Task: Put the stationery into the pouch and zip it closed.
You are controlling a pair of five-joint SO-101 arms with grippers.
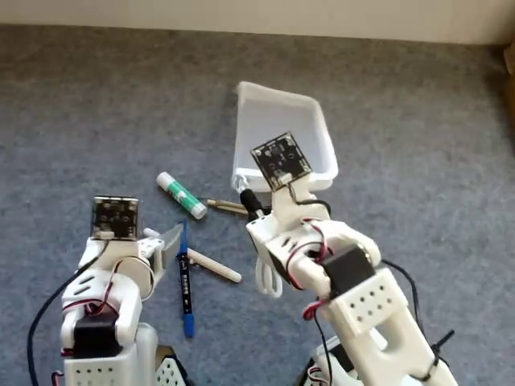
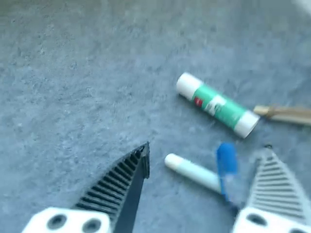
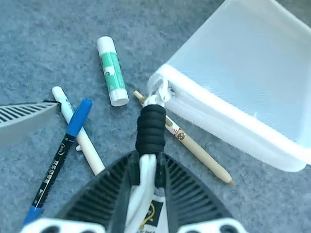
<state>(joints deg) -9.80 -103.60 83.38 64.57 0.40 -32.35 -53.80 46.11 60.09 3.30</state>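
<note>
White pouch [image 1: 282,137] is sitting empty, blue pen [image 1: 186,285] lying outside; we're pinching its pull strap [image 3: 151,128] in the right gripper [image 3: 148,160], left gripper [image 2: 206,150] gaping, gripping nothing

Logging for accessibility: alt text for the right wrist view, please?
The right gripper is shut on the pouch's pull cord. Beside the pouch lie a glue stick, a tan pen, a blue pen and a white pen, on grey carpet.

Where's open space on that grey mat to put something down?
Bare mat lies left of the glue stick and right of the pouch in the high view. Blue pen and white marker crowd the middle.
</note>
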